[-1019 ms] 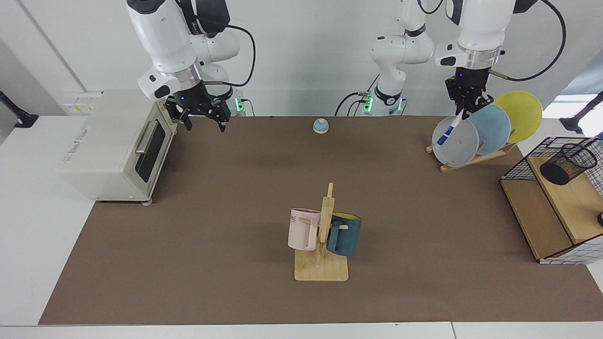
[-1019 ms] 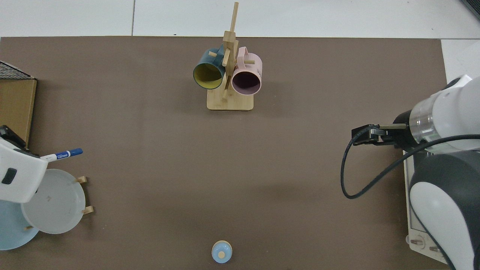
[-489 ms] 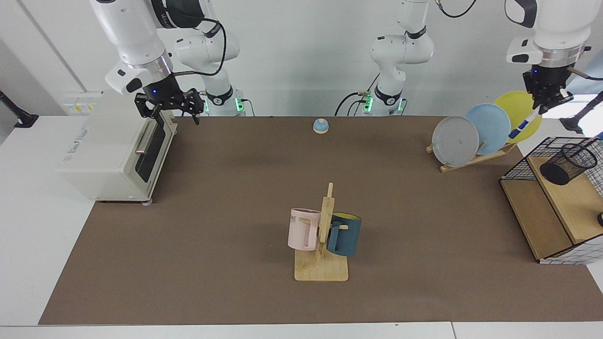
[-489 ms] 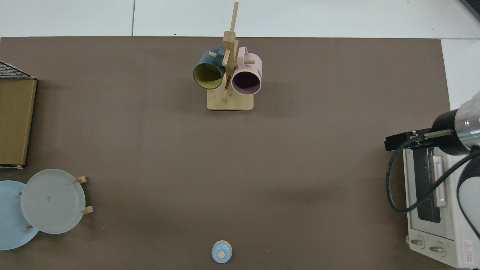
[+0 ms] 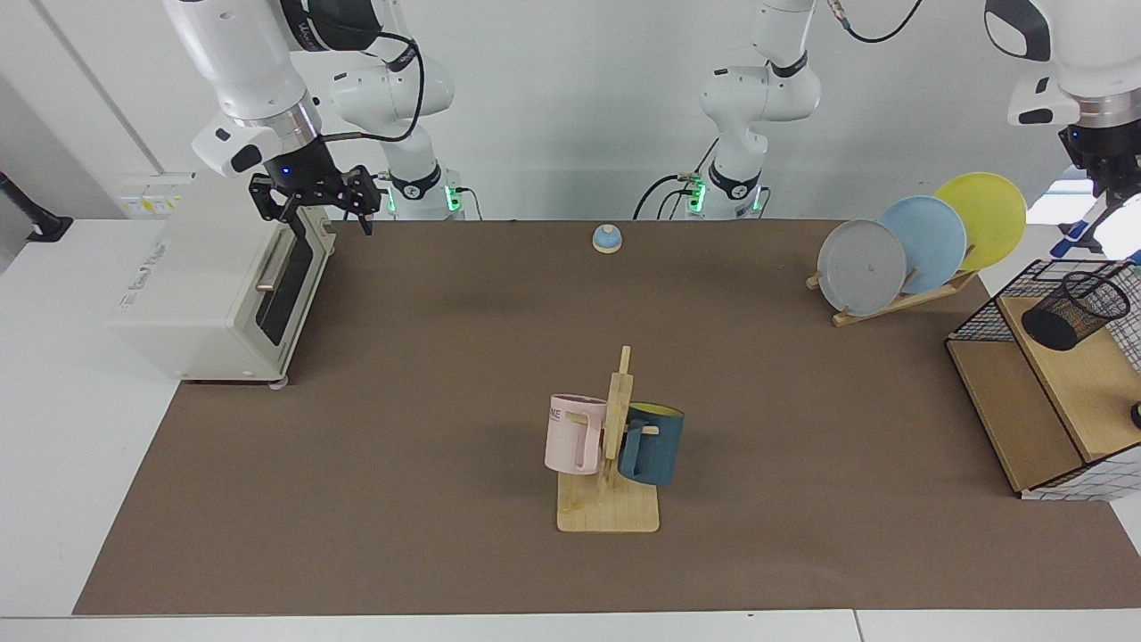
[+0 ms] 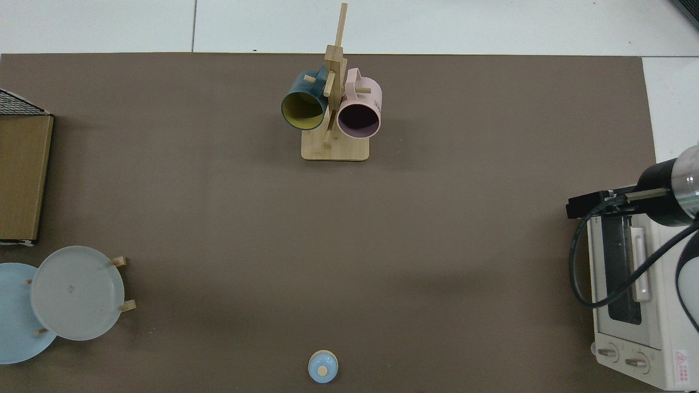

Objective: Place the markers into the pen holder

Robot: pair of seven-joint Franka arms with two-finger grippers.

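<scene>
While left tool (image 5: 1108,198) grips marker (image 5: 1075,229) above pen holder (image 5: 1074,309), right tool (image 5: 310,198) open.

Three plates (image 5: 923,243), two mugs (image 5: 613,440), one marker (image 5: 1075,230), one pen holder (image 5: 1074,309), one toaster oven (image 5: 218,285), one bell (image 5: 607,238).

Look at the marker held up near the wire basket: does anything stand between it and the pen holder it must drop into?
Nothing visible does. The left gripper holds the marker above and behind the pen holder, whose mouth is uncovered. The basket has no bars across that gap. The right gripper waits over the toaster oven.
</scene>
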